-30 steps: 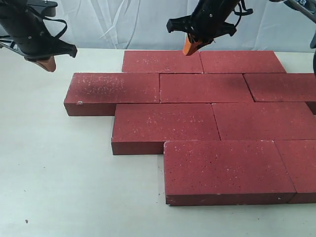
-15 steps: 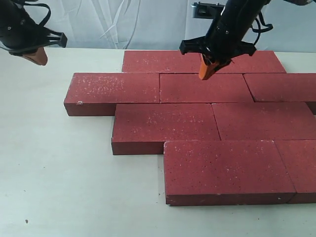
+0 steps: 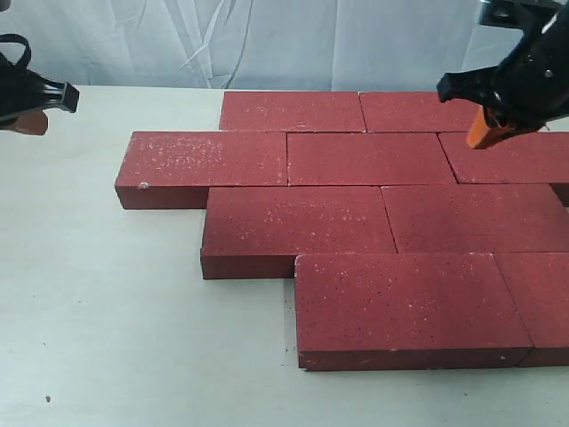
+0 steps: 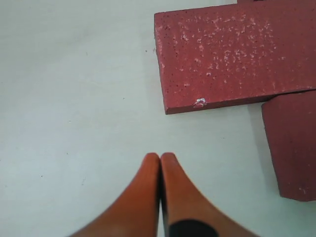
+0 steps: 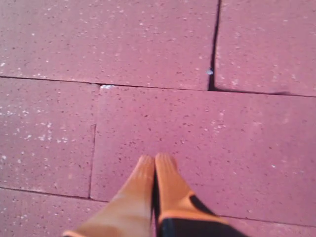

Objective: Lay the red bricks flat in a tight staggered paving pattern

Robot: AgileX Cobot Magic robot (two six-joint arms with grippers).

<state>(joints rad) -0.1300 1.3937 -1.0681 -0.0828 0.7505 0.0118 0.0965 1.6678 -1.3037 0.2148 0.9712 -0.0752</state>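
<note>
Exterior view: your red bricks (image 3: 338,213) lie flat in offset rows, joints close, so paving looks done; left hand (image 4: 160,158) and right hand (image 3: 483,133) hover pinched together, empty.

- We see the left gripper (image 3: 29,123) only in part in the exterior view; the picture's edge cuts off its arm.
- The right gripper (image 3: 481,136) hides the far end of the back brick (image 3: 409,111).
- The bricks (image 3: 538,298) on the right run past the edge, so we cannot count them.
</note>
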